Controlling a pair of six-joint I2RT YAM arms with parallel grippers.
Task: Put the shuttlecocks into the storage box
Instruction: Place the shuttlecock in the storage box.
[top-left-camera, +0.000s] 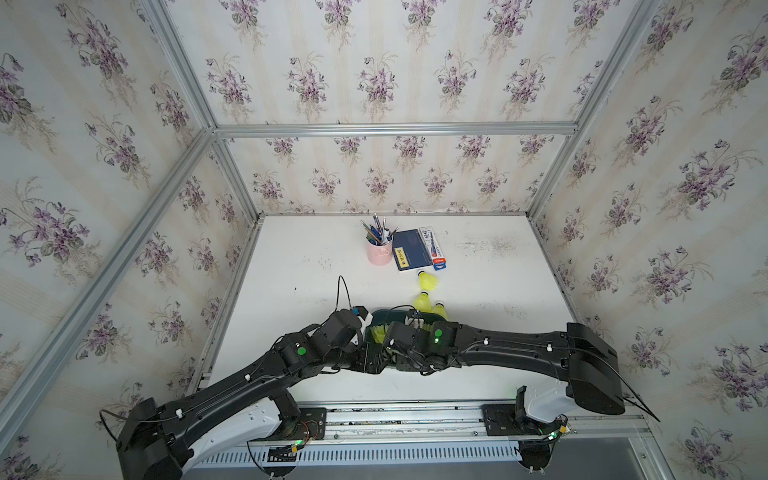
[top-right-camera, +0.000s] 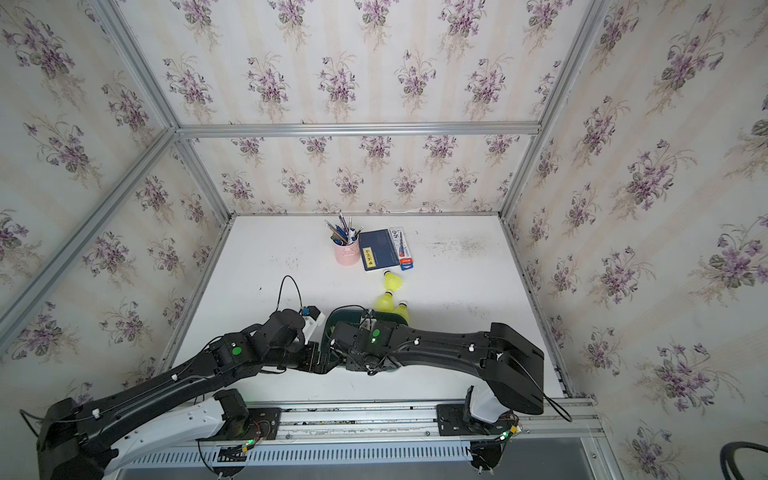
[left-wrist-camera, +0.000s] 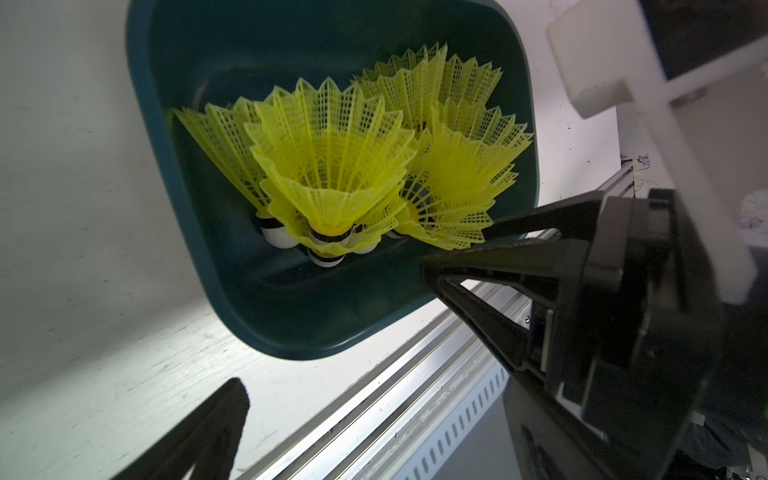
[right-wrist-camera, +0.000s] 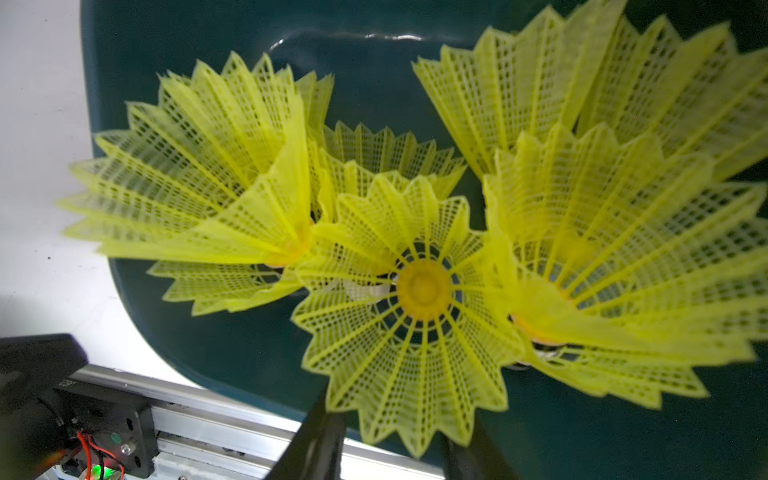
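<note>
Mostly hidden storage box (top-left-camera: 384, 319).

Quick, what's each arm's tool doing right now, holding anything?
Left tool: open wide, holding nothing.
Right tool: around a shuttlecock skirt in the storage box; gripping or not, cannot tell.

Yellow mesh shuttlecocks (right-wrist-camera: 419, 286), seemingly teal box (left-wrist-camera: 291, 316)
</note>
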